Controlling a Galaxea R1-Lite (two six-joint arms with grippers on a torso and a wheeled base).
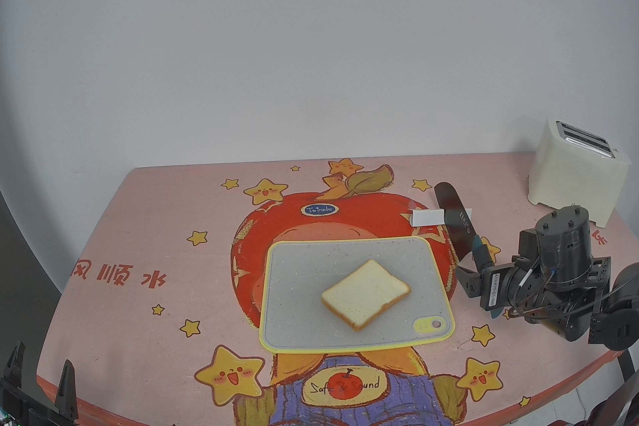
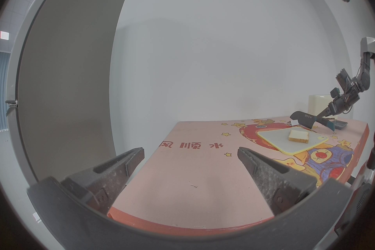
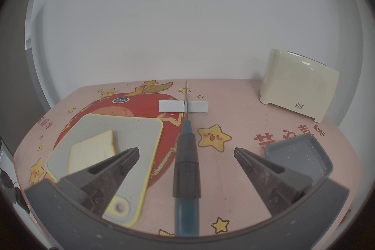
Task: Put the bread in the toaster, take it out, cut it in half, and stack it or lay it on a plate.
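While the bread [image 1: 365, 293] lies flat on the cutting board [image 1: 293, 314] in the middle of the worktop [image 1: 166, 234], the right pincer [image 3: 185, 151] sits spread wide around the handle of the knife [image 1: 454, 211], not yet clamped, the blade propped on a white rest [image 3: 172, 106]. This looks like the start of the cutting step: next, close squarely on the handle and lift. The left pincer [image 2: 190, 151], also open and empty, hangs at the near left corner.

Right claw [image 3: 185, 151] is spread wide, and the knife [image 3: 186, 172] lies straight down the gap with room on both sides. Toaster [image 3: 299, 84] stands ahead to its right, plate [image 3: 300, 155] just beside its right finger, cutting board [image 3: 133, 133] on its left. Ahead of the left claw [image 2: 190, 151], the table [image 2: 195, 184] gives free passage up to that board.
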